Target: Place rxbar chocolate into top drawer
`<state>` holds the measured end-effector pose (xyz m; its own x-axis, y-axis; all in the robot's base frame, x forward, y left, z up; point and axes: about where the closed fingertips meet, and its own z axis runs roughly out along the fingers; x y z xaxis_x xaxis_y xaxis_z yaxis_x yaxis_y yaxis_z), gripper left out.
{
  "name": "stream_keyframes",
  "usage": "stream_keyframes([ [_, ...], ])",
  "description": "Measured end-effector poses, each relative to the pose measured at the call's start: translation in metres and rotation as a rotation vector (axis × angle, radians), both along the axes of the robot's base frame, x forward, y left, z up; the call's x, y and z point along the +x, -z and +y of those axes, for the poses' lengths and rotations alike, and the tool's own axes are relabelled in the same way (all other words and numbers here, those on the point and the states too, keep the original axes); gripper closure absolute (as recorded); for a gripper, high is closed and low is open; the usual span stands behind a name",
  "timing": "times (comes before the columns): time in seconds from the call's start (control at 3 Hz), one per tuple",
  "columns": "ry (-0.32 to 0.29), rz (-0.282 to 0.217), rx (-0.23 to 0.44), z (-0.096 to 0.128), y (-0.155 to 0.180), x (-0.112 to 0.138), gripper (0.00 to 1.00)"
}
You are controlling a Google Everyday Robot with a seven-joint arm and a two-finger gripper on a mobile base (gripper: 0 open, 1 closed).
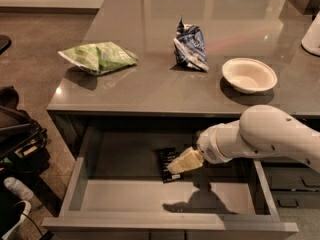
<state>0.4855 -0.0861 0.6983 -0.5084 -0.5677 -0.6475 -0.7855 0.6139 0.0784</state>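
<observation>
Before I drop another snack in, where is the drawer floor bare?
Bare: the top drawer floor from its left wall to the rxbar chocolate, and the front strip. Crowded mid-right, where the gripper reaches by the bar.

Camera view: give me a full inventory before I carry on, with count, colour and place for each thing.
counter: 1, grey, above the drawer
green chip bag: 1, green, counter left
snack bag: 1, blue and white, counter centre
bowl: 1, white, counter right
top drawer: 1, grey, pulled open
rxbar chocolate: 1, black, inside the top drawer, at the gripper's tip
dark bag: 1, black, floor left
arm: 1, white, reaching in from the right
gripper: 1, tan, inside the top drawer
</observation>
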Motion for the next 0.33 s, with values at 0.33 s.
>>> stream_keyframes([
  [0.33,0.0,0.0,0.0,0.0,0.0,0.0,0.0],
])
